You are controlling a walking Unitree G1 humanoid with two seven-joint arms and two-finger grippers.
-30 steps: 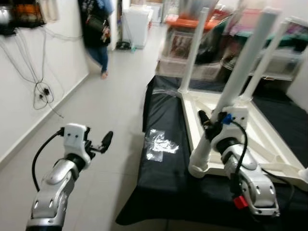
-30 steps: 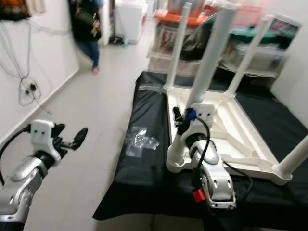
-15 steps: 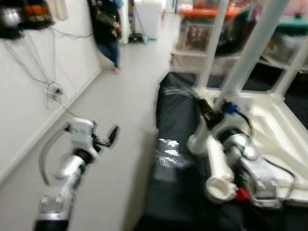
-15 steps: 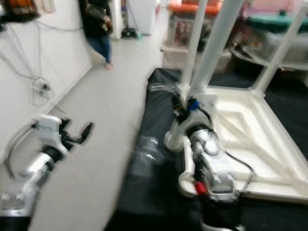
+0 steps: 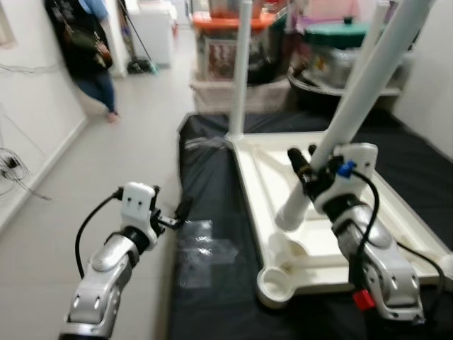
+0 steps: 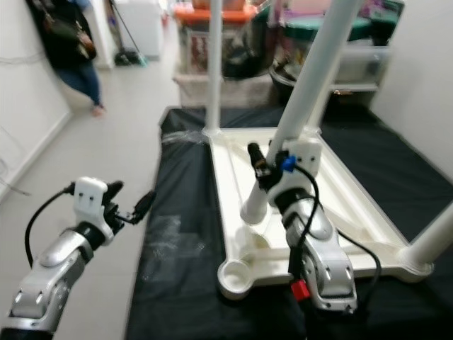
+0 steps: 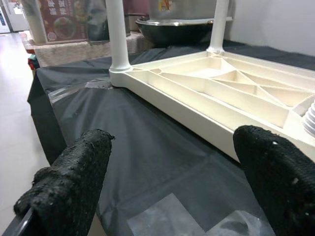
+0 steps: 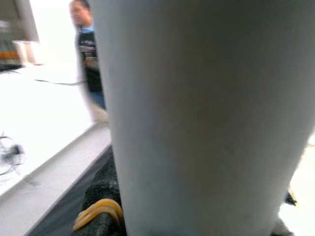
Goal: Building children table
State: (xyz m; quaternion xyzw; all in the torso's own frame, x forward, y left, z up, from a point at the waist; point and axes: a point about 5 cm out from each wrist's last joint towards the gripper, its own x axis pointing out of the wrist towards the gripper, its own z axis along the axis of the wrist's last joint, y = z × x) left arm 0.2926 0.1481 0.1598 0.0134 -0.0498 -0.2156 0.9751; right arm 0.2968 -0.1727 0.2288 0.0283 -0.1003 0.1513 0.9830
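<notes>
An upturned white children's table top [image 5: 396, 205] lies on a black cloth [image 5: 212, 170]. One white leg [image 5: 241, 71] stands upright at its far left corner. My right gripper [image 5: 304, 166] is shut on a second white leg [image 5: 361, 99], held tilted, its lower end [image 5: 287, 216] over the frame's left side. The near left corner socket [image 5: 272, 283] is bare. My left gripper [image 5: 178, 212] hovers open at the cloth's left edge; in the left wrist view its fingertips [image 7: 74, 182] frame the table top [image 7: 221, 93]. The held leg [image 8: 206, 123] is very close in the right wrist view.
Strips of clear tape are stuck on the cloth near my left gripper. A person [image 5: 88, 57] stands by the left wall. Storage boxes [image 5: 219, 49] and a large pot [image 5: 333, 57] crowd the back. Another leg [image 6: 432, 241] stands at the near right corner.
The camera has shifted. The leg in my right gripper has come away from the near left corner socket, its lower end now farther in. My left gripper has moved closer to the cloth.
</notes>
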